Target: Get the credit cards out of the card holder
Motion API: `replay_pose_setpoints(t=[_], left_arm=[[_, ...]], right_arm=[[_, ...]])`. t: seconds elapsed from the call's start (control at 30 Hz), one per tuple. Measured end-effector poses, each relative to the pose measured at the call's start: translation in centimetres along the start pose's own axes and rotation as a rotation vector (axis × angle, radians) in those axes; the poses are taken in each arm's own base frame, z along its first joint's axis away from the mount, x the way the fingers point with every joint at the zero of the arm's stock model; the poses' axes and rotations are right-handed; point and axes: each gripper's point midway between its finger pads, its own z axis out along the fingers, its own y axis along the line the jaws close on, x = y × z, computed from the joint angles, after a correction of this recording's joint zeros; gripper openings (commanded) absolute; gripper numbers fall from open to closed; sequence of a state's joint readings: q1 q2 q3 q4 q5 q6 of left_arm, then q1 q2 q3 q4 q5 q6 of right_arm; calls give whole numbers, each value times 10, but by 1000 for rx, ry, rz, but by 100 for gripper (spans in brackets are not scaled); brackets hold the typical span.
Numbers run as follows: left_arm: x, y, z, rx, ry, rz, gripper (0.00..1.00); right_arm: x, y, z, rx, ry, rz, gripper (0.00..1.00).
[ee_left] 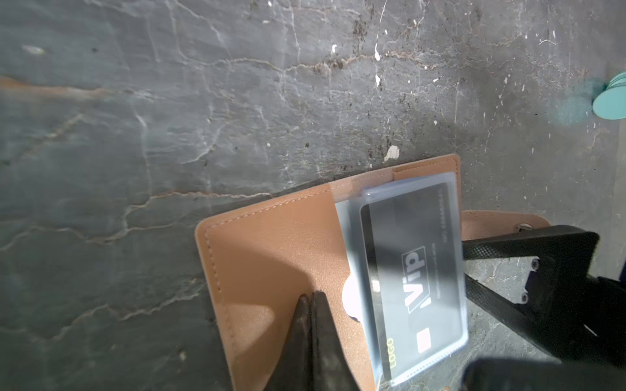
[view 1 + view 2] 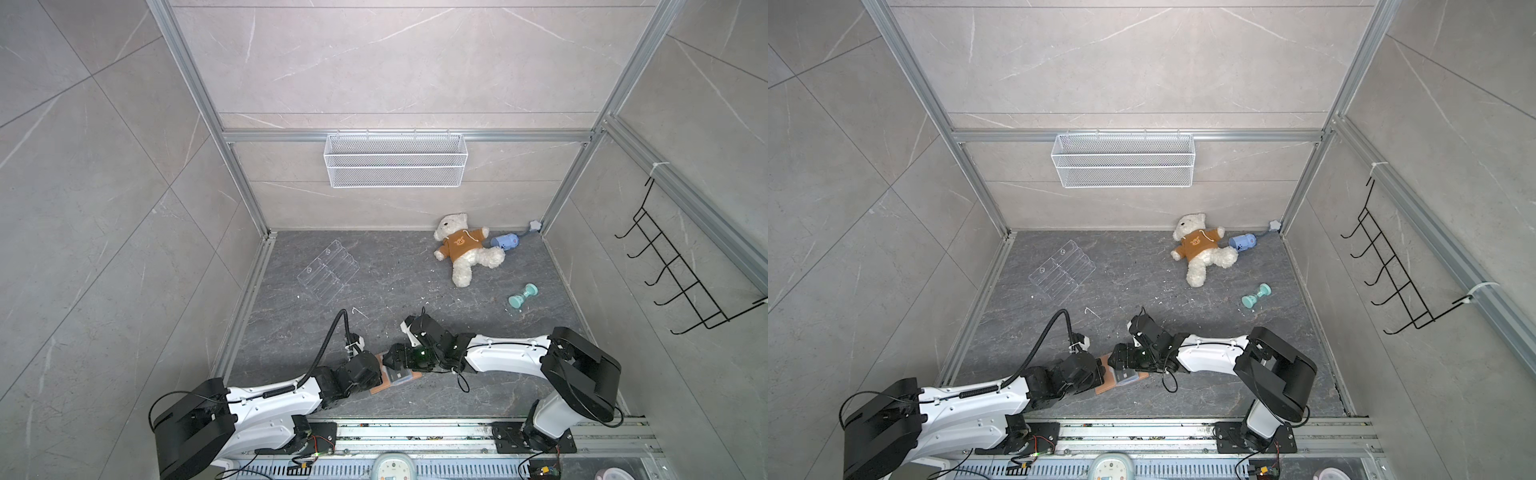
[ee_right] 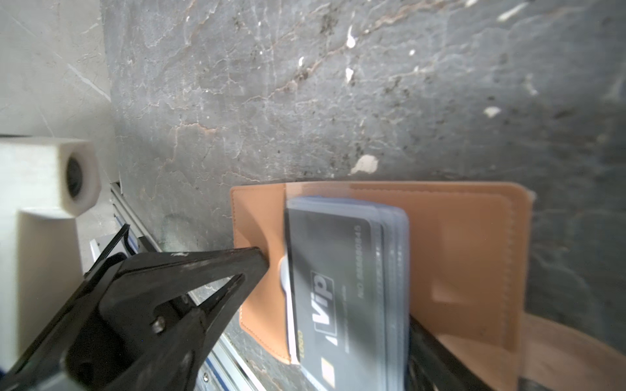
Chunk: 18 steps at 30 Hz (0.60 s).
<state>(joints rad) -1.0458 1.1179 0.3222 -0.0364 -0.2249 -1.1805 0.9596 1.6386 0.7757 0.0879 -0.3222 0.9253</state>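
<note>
Leather showed tan where the card holder (image 2: 379,385) lay open and flat at 6 o'clock on the dark worktop (image 2: 415,291), closest to the arms' bases. The left tool (image 1: 310,299) was fully closed and gripped nothing, its joined tips resting on the bare leather flap beside the pale blue sleeves (image 1: 350,216). The credit cards (image 1: 413,267) sat inside those sleeves, the top one showing white "Vip" lettering. At the sleeves' other edge, by the strap tab (image 1: 501,221), the right tool (image 1: 466,260) stood with jaws spread wide; whether it touched the sleeves could not be told. Farther back lay a teal dumbbell (image 2: 523,296) at 3 o'clock, a clear acrylic rack (image 2: 328,270) at 10 o'clock and a teddy bear (image 2: 461,249) at 1 o'clock.
</note>
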Motion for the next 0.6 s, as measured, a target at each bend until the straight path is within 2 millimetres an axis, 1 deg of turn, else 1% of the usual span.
replay_pose_setpoints(t=[0.1,0.27,0.6], left_arm=[[0,-2,2,-6,4,4,2],[1,-4,3,0,9,3,1],[2,-6,4,10,16,2,1]], right_arm=[[-1,6,-2,-29,-2,-5,88],[-4,22,-10,-81,-17,-24,88],[-6,24,-13,-93,-20,-1,87]])
